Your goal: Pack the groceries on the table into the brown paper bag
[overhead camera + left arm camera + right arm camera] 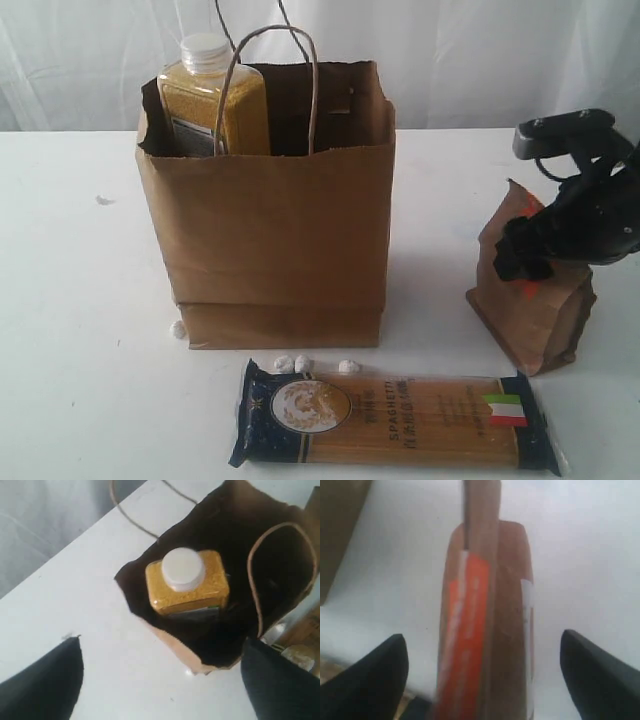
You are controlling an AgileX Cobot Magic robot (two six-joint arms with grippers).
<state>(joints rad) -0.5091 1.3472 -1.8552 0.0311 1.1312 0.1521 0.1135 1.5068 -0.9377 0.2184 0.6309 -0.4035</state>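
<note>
Exterior view, item count:

- 1 brown paper bag (280, 230), upright, mid-surface (80, 300). Rim is ragged and the front loop handle (313, 90) stands up.
- 1 white-capped bottle of yellow grains (215, 100) inside the bag, on the left side in this view. It is upright, w/ cap and shoulders above the rim. Its label is too small to read.
- 1 blue-ended spaghetti pack (400, 420), flat on the surface just in front of the bag, lengthwise across the view. Legible print: "SPAGHETTI". It also has a round pale emblem at the left end and a green-white-red flag tab at the right end. The smaller print is unreadable.
- 1 small brown pouch (530, 320) w/ an orange label, upright, to the right of the bag and apart from it. Label text is not legible.
- 4 white pebble-like bits (302, 363): 3 between bag and pack, 1 at the bag's front-left corner.

Right wrist view: the right tool (482, 635) has its fingers spread, one either side of the pouch. A gap shows on both sides, so there is no clamp.

Left wrist view: the left tool (162, 641) is above the bag mouth w/ its fingers wide apart and nothing between them. The bottle cap is seen from above.
</note>
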